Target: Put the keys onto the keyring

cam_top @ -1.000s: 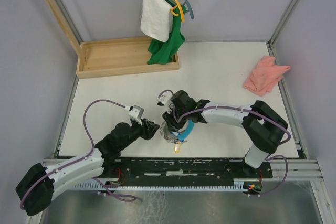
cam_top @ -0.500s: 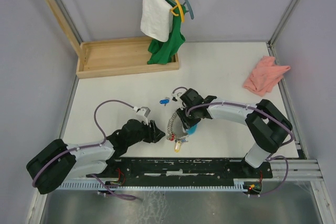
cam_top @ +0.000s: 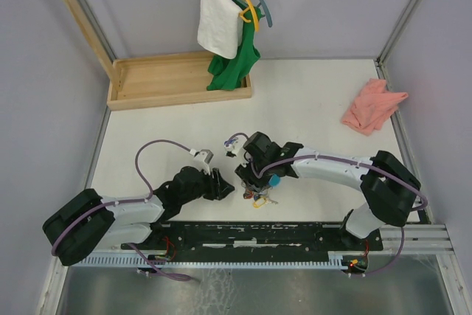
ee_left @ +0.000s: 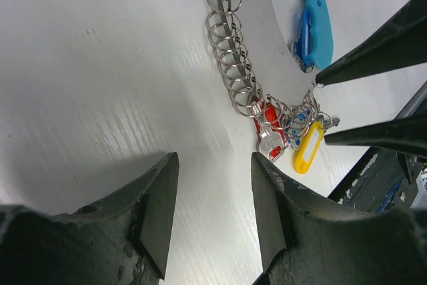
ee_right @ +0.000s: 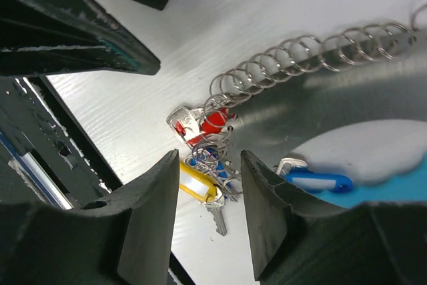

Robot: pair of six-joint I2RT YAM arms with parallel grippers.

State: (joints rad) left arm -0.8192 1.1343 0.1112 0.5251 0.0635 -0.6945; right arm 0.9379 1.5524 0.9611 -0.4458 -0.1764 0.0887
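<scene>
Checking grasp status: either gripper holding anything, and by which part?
Nothing held. Left gripper open, empty; right gripper open, jaws around the key bunch, not clamped.

Shiny metal ring chain (ee_left: pixel 229 55), glossy plastic yellow tag (ee_left: pixel 307 152), smooth matt white table (ee_left: pixel 100 65).

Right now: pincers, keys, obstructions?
Left pincer open, empty. Right pincer open above the cluster. Red key, blue key bunched with yellow tag at ring chain end. Nothing blocking.

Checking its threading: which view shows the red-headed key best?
Right wrist: the red-headed key lies mid-frame, partly overlapped by rings. The left wrist shows it further off, overlapped by rings; in the top view it is too small to tell.
</scene>
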